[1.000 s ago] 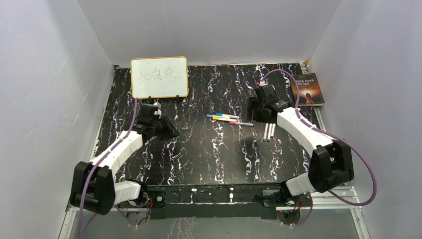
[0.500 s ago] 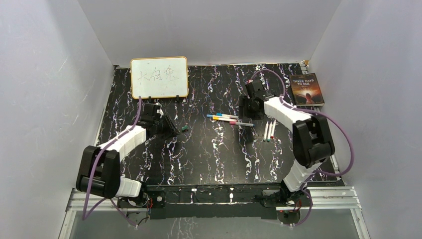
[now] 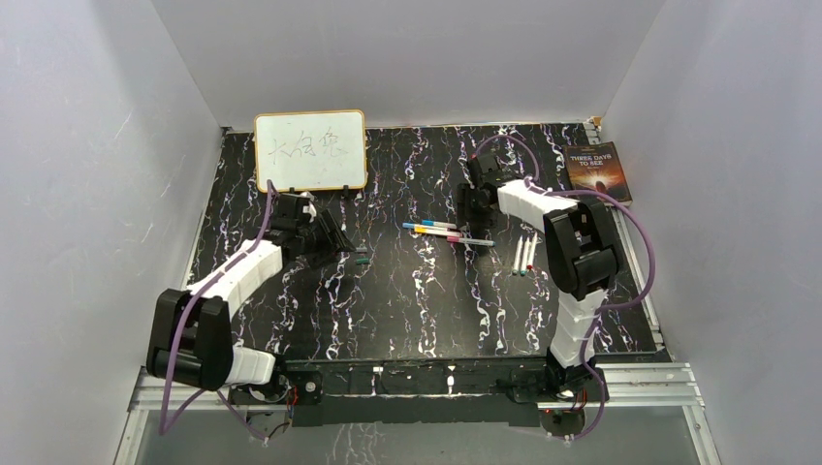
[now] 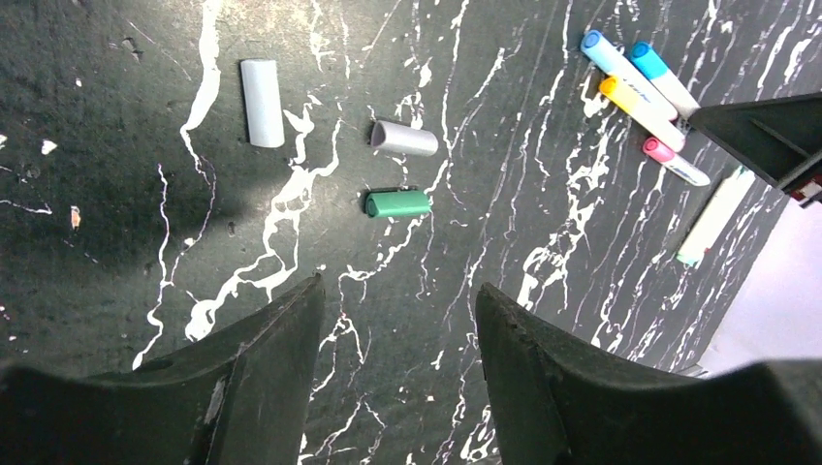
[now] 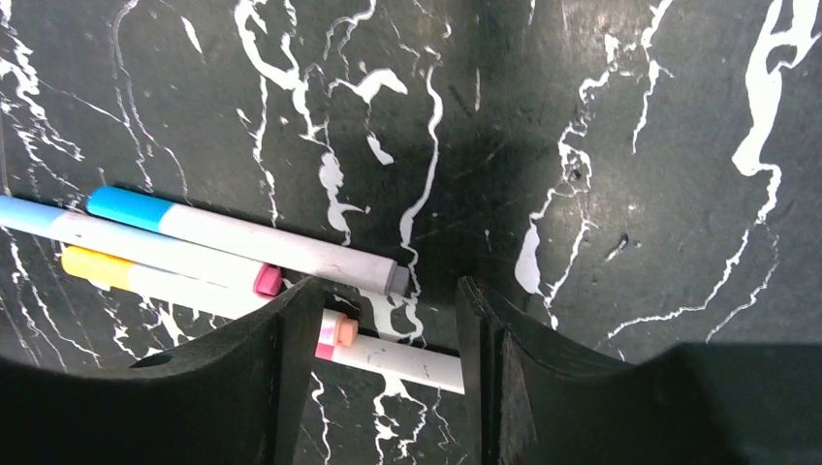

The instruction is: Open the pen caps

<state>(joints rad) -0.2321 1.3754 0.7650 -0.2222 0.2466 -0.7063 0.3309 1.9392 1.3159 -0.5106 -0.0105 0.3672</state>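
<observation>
My left gripper [image 4: 397, 291] is open and empty above the table, just short of a loose green pen cap [image 4: 397, 202]. Two grey caps [image 4: 262, 116] [image 4: 405, 139] lie beyond the green one. The green cap also shows in the top view [image 3: 361, 260], right of the left gripper [image 3: 334, 244]. Several capped pens [image 3: 446, 231] lie mid-table, with blue [image 5: 126, 206], yellow [image 5: 87, 263] and pink [image 5: 268, 281] caps. My right gripper [image 5: 388, 283] is open and straddles one white pen barrel [image 5: 417, 360] of that cluster. Three uncapped pens [image 3: 523, 254] lie to the right.
A framed whiteboard [image 3: 310, 150] stands at the back left. A book [image 3: 598, 172] lies at the back right corner. Grey walls close in the black marbled table [image 3: 407, 310] on three sides.
The right gripper has moved left onto the end of the pen cluster. The green cap now lies on the table beside the left gripper.
</observation>
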